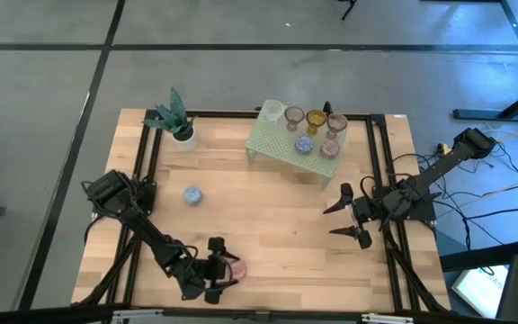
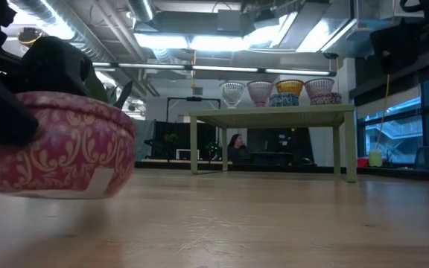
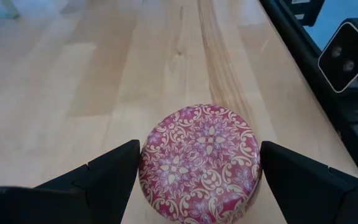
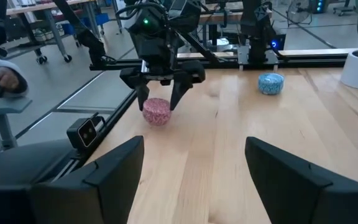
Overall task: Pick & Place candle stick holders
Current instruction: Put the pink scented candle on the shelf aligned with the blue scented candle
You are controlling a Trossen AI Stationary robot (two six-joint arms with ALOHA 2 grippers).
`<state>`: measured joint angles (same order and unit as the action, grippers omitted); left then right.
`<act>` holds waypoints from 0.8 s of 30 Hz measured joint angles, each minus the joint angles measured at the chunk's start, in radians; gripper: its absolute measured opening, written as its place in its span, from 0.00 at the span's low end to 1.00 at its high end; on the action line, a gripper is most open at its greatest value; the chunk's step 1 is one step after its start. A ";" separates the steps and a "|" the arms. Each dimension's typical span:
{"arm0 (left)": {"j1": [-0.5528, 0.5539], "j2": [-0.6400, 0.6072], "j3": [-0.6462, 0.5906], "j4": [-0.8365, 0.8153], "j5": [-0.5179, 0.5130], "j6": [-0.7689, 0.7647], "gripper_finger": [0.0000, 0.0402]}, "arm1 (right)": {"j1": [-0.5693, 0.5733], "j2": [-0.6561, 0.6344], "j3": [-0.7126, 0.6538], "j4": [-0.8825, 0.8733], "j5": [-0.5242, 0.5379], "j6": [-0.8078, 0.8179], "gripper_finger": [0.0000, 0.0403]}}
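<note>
- A light wooden worktop point(image 1: 268, 225) was seen from above, with a pale green rack point(image 1: 272, 144) standing near its far edge and a small white pot with a green plant point(image 1: 180, 129) towards the far left corner.
- Six candle stick holders were already grouped on the rack: a clear one point(image 1: 272, 111), a brownish one point(image 1: 294, 118), an amber one point(image 1: 316, 120), a pinkish one point(image 1: 336, 123), a blue one point(image 1: 304, 144) and a pink one point(image 1: 330, 148).
- Two holders were still off the rack. A blue patterned holder point(image 1: 192, 194) was seen alone left of centre, well apart from both arms.
- A red-and-cream patterned holder point(image 3: 199, 163) was held just above the worktop near the front edge, between the jaws of the left gripper point(image 1: 222, 267). The jaws were pressed against either side of it, holding it clear of the worktop.
- The right gripper point(image 1: 340, 220) was held above the right part of the worktop with its jaws apart and nothing between them.
- The task was judged to be mostly done: six placed, two remaining, with the red-and-cream one already gripped.
</note>
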<state>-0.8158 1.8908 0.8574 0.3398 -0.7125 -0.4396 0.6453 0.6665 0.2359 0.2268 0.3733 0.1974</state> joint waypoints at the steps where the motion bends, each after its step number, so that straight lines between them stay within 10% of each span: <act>1: 0.000 0.000 0.000 0.000 0.003 -0.007 0.81 | 0.000 0.000 0.000 0.000 0.000 0.000 0.70; 24: 0.146 -0.001 0.000 0.001 0.020 0.117 0.81 | 0.000 0.000 0.000 0.000 0.000 0.000 0.70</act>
<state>-0.6694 1.8896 0.8574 0.3412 -0.6927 -0.3227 0.6453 0.6664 0.2359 0.2264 0.3733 0.1970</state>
